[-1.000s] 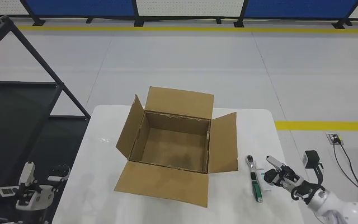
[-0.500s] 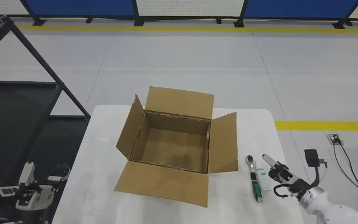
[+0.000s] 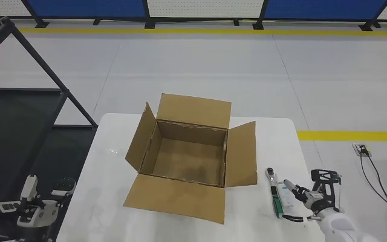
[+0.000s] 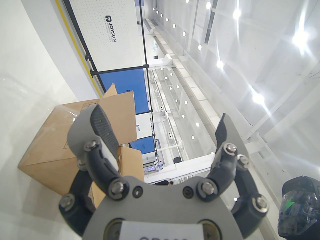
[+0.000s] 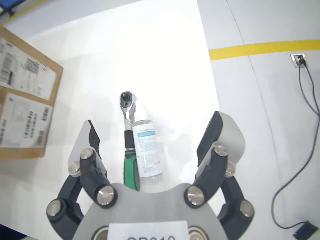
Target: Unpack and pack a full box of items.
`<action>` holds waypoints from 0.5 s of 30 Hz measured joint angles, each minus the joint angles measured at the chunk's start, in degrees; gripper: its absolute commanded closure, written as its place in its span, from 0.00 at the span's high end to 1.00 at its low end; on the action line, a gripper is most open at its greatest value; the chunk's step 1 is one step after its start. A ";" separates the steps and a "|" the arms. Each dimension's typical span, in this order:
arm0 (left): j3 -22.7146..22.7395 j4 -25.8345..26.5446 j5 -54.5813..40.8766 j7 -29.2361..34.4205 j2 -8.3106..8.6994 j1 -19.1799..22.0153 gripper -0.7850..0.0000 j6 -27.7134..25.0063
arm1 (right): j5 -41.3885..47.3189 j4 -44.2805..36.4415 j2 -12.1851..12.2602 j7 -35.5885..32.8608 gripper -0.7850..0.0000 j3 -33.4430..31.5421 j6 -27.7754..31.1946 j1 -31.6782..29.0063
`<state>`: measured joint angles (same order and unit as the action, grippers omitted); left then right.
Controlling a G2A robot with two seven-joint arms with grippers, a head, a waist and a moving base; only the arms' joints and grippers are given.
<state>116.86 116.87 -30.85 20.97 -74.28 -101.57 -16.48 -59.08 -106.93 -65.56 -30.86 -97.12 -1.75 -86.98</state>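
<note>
One open box (image 3: 187,158) sits mid-frame in the top view on the white counter (image 3: 109,181), and at lower right lie one green-handled wrench (image 3: 275,193) and one clear bottle (image 5: 148,148), side by side and touching. Around the counter is pale grey floor (image 3: 242,66) with yellow lines (image 3: 341,135), and blue panels (image 3: 84,7) run along the top edge. Both pincers are released: the left pincer (image 4: 160,116) is at lower left beside the counter. The right pincer (image 5: 153,126) is above the bottle, lower in frame than a second ago, while box and wrench have stayed put.

floor (image 3: 199,66): pale grey, yellow lines (image 3: 341,135) across it
far side: blue panels (image 3: 84,7)
ceiling (image 4: 275,6): loads of bright spotlights (image 4: 236,14)
</note>
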 measured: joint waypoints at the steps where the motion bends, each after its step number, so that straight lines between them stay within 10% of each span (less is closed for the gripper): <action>1: 0.00 0.00 0.00 0.00 0.00 0.00 1.00 0.00 | -0.92 0.33 0.04 0.09 1.00 0.22 0.68 0.13; 15: 0.00 0.00 0.00 0.00 0.00 0.00 1.00 0.00 | -4.79 0.99 0.18 -0.32 1.00 1.46 1.63 0.18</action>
<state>116.86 116.87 -30.85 20.97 -74.28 -101.57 -16.48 -63.87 -105.93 -65.38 -31.18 -95.66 -0.12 -86.80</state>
